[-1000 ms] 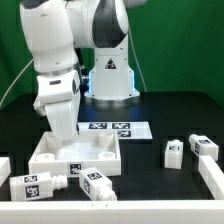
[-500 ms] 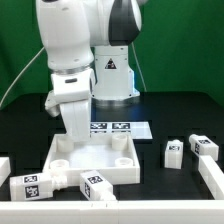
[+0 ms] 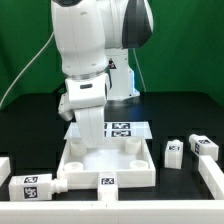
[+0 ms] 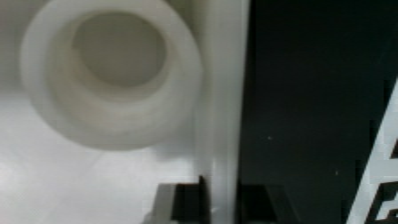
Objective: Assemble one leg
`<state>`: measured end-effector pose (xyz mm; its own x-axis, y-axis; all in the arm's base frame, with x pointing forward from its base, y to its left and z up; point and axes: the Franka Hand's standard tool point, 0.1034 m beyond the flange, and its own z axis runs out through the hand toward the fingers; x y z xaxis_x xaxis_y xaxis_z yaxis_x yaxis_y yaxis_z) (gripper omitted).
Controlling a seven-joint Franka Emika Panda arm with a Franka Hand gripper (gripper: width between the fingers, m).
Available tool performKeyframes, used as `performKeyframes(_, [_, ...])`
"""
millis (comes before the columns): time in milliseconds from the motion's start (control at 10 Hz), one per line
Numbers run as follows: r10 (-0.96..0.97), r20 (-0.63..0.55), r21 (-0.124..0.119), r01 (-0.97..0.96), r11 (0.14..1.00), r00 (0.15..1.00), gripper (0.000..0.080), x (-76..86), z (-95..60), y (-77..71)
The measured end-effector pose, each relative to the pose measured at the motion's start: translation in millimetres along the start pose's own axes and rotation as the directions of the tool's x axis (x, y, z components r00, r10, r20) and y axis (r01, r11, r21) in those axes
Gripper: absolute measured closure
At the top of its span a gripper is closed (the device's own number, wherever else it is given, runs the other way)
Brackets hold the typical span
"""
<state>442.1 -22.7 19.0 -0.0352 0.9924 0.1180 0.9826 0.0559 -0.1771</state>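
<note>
My gripper is shut on the back wall of the large flat white square piece with raised corner sockets, which lies on the black table. In the wrist view the two dark fingertips pinch that thin white wall, with a round socket beside it. Legs, small white posts with tags, lie loose. One leg is at the front on the exterior view's left, touching the square piece's corner. Two legs are on the right. None is in my gripper.
The marker board lies just behind the square piece, partly hidden by my arm. Another white part lies at the exterior view's right edge and one at the left edge. The robot base stands behind.
My arm and the square piece in its grip have moved toward the exterior view's right. The legs on the right have not moved.
</note>
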Motion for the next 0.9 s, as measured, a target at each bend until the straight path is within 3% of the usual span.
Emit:
performKeyframes(400, [0.018,-0.010,0.062,-0.018,0.998,1.000,0.0741,6.0,0.8,0.2])
performKeyframes(900, [0.029,-0.010,0.066,-0.028,0.997,1.000,0.0739,15.3,0.3,-0.4])
